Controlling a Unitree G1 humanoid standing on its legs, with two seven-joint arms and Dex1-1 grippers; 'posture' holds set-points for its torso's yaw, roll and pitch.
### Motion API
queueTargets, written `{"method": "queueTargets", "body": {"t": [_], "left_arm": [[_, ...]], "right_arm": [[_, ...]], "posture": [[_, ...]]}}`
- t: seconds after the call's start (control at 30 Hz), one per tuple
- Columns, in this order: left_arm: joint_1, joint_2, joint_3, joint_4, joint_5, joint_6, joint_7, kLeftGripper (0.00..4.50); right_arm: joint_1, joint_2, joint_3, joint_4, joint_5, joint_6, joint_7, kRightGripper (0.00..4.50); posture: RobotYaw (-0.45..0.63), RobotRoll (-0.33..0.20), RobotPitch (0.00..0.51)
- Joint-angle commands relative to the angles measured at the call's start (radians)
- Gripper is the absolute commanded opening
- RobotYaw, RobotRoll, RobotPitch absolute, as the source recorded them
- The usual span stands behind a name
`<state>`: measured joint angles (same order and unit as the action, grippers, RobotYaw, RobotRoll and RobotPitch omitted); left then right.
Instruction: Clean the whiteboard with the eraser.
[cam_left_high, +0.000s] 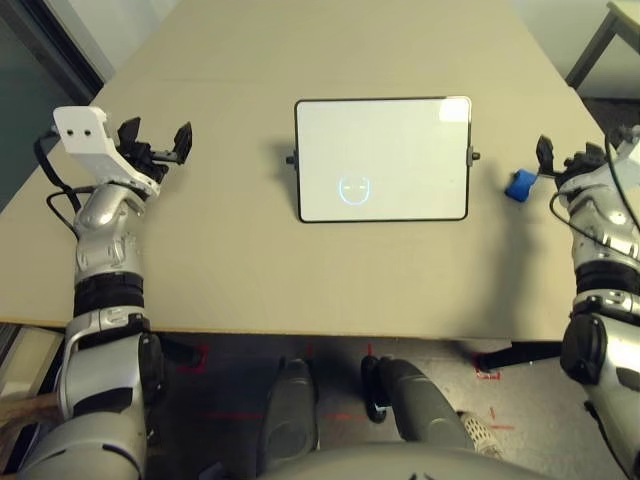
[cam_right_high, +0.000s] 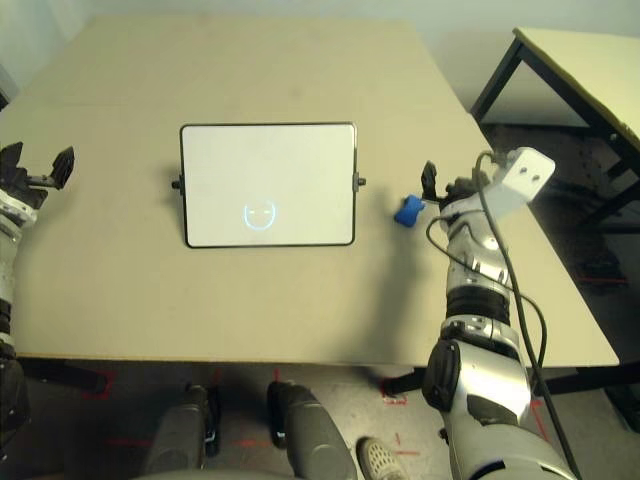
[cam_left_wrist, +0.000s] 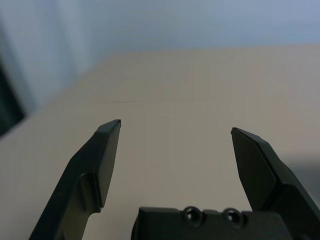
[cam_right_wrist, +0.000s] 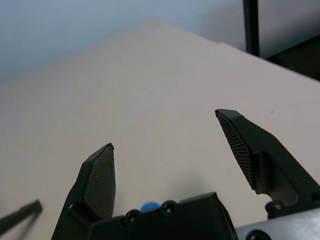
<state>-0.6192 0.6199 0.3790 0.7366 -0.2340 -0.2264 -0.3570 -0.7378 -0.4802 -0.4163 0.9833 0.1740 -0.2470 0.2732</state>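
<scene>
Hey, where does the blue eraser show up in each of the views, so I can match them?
Left eye view: eraser, right of the whiteboard.
Right eye view: right of centre, beside the whiteboard.
Left wrist view: not in it.
Right wrist view: small blue patch, bottom, left of centre, likely it.
Shared landmark: the tabletop.

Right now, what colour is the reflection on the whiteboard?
Light blue, reflected on the white whiteboard; best seen in the left eye view.
</scene>
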Motion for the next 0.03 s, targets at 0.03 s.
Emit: {"method": "queueTargets", "body": {"t": [0.03], "left_arm": [[0.016,0.012,0.014,0.063,0.013,-0.041,0.023,4.50]], "right_arm": [[0.012,-0.010,-0.002,0.076,0.018,-0.056,0.031,4.48]], "posture": [[-0.04,0.000,0.119]]}}
